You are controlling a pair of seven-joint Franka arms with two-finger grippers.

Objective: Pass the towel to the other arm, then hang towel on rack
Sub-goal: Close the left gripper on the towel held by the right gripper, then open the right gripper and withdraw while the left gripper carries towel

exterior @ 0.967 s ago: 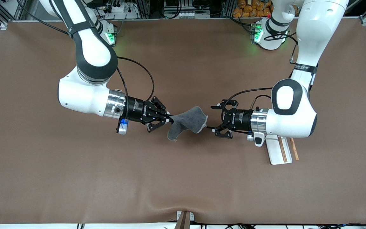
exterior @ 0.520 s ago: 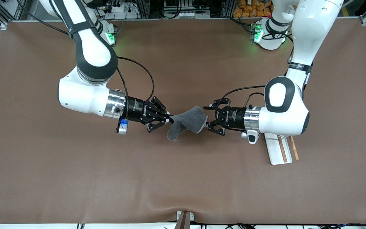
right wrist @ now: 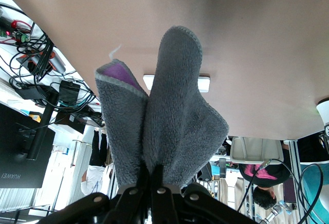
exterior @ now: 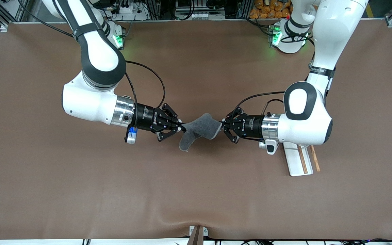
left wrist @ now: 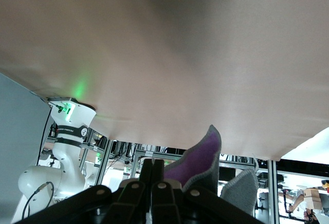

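The dark grey towel hangs in the air over the middle of the table, held between both grippers. My right gripper, on the arm with the blue wrist part, is shut on one end; the right wrist view shows its fingers pinching the folded towel. My left gripper, on the other arm, is shut on the towel's other edge. In the left wrist view its fingers are pressed together with the towel flaring beside them. The rack lies partly under the left arm.
The rack's two brown rods lie along its white tray, toward the left arm's end of the table. A small white and brown fixture sits at the table edge nearest the front camera. The brown mat covers the table.
My left gripper moved in to the towel's free edge and shut on it. The towel still hangs slack. The right arm has held still.
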